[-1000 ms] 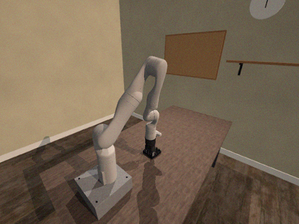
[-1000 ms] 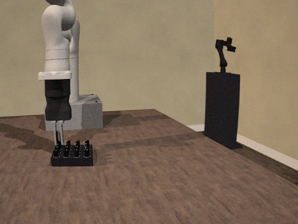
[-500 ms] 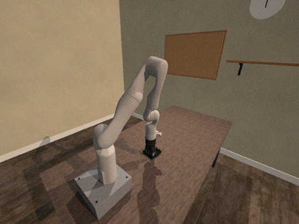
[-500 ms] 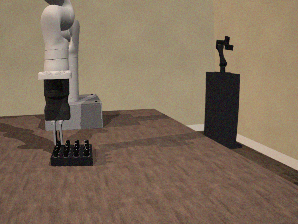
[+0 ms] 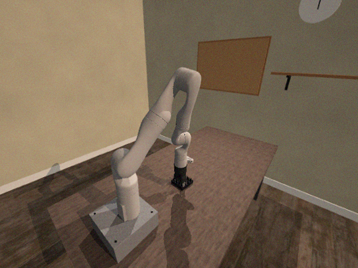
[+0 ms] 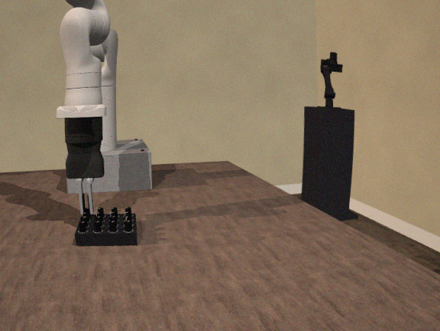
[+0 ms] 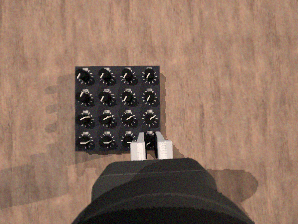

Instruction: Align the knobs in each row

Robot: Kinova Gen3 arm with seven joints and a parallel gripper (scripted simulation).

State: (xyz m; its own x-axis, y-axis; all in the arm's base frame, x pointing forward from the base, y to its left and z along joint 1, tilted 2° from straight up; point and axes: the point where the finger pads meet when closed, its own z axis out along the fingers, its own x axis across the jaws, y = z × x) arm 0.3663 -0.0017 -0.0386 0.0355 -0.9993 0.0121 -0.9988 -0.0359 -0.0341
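The black knob box (image 7: 78, 102) (image 6: 106, 239) (image 5: 188, 184) stands on its feet on the wooden table, with four rows of four black knobs with white lines. My gripper (image 7: 150, 140) (image 6: 86, 209) (image 5: 180, 179) points straight down over one corner of the box. Its two pale fingers stand narrow on either side of the corner knob (image 7: 149, 134), which is at the lower right of the box in the wrist view and at the far left corner in the exterior view. The fingers hide most of that knob and its line.
The arm's grey base block (image 6: 125, 166) (image 5: 123, 227) stands on the table behind the box. A tall black pedestal (image 6: 328, 159) with a small black robot arm stands on the floor off the table. The table's edge (image 5: 264, 178) runs to the right.
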